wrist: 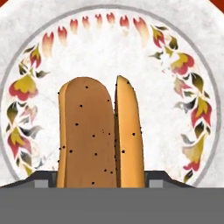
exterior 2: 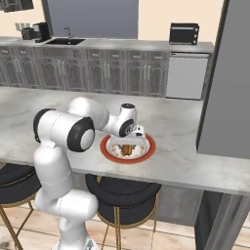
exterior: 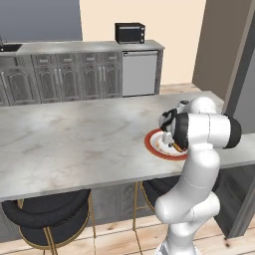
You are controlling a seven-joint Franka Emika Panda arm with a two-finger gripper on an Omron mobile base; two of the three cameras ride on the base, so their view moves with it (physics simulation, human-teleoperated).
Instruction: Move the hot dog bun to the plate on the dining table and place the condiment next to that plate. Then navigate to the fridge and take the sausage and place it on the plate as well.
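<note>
Left base view, left to right: two black stools stand under the near edge of the table. The table's marbled top spans the frame. Behind it runs a row of grey cabinets with a dark sink at the far left, a black oven on the worktop, and a pale dishwasher front below it. The plate lies near the table's front edge, right of centre, partly hidden by the arm. The gripper is low over the plate, with a bit of orange bun visible at its tips.

Right base view: the arm rises at the left and reaches right to the plate. The gripper points down at the plate's centre, the bun directly beneath it. A stool stands under the table below the plate. A tall dark grey panel fills the right side.

Hand view: the bun, split lengthwise and speckled, lies on the plate's white centre inside a ring of red and yellow leaves. Its near end runs down between the finger tips. The jaws stand about bun-wide on either side of it. Whether they grip the bun or are just clear of it cannot be told.
</note>
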